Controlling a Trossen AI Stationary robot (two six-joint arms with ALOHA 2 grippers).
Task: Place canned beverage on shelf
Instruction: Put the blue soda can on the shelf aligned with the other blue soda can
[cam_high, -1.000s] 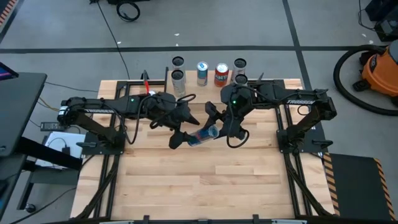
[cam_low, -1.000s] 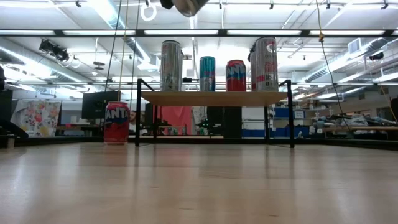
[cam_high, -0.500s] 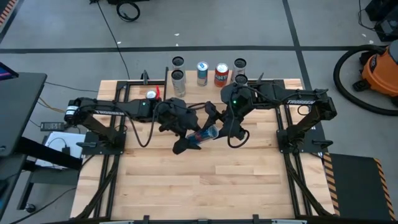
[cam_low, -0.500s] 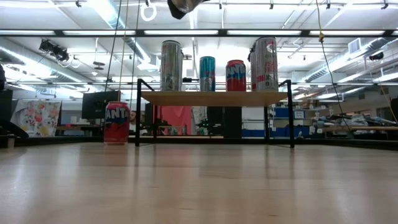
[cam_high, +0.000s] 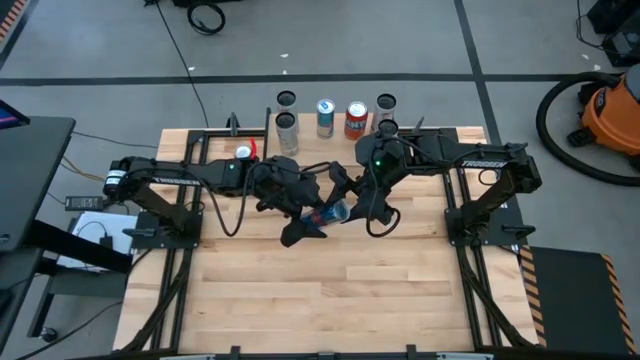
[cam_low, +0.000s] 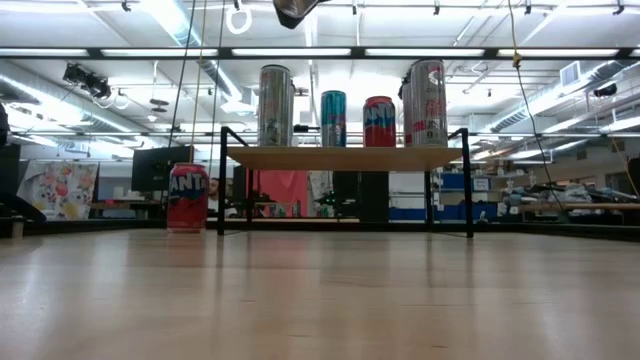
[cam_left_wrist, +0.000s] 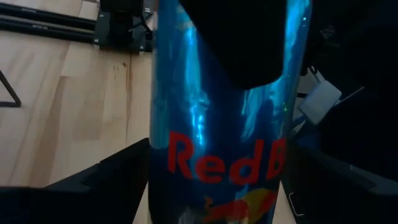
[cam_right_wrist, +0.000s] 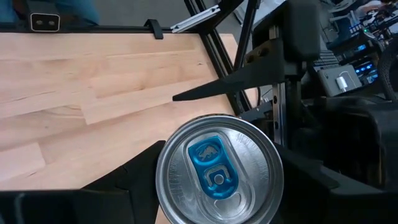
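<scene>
A blue Red Bull can (cam_high: 326, 215) hangs above the middle of the table between my two grippers, lying tilted. My right gripper (cam_high: 345, 208) is shut on its top end, and the silver lid fills the right wrist view (cam_right_wrist: 217, 168). My left gripper (cam_high: 305, 226) comes from the left and is shut on the can's body (cam_left_wrist: 217, 124). The shelf (cam_low: 345, 157) stands at the table's far edge with several cans on it. A red can (cam_low: 187, 197) stands on the table left of the shelf. My left gripper pinches the can's blue body (cam_left_wrist: 163, 155) between its two fingers, one on each side, coming from the table's left. The can is clear of the table. My right gripper pinches the can just below the lid rim (cam_right_wrist: 163, 180), one finger on each side, coming from the table's right.
On the shelf stand two tall silver cans (cam_low: 274, 105) (cam_low: 427, 102), a teal can (cam_low: 333, 118) and a red can (cam_low: 379, 121). From above they show at the far edge (cam_high: 325, 116). The near half of the tabletop (cam_high: 330, 300) is bare wood.
My left gripper has shifted only slightly at the blue can, and its fingers now flank the can's body. The can has stayed where it was, in my right gripper. The red can beside the shelf has come into view from above.
</scene>
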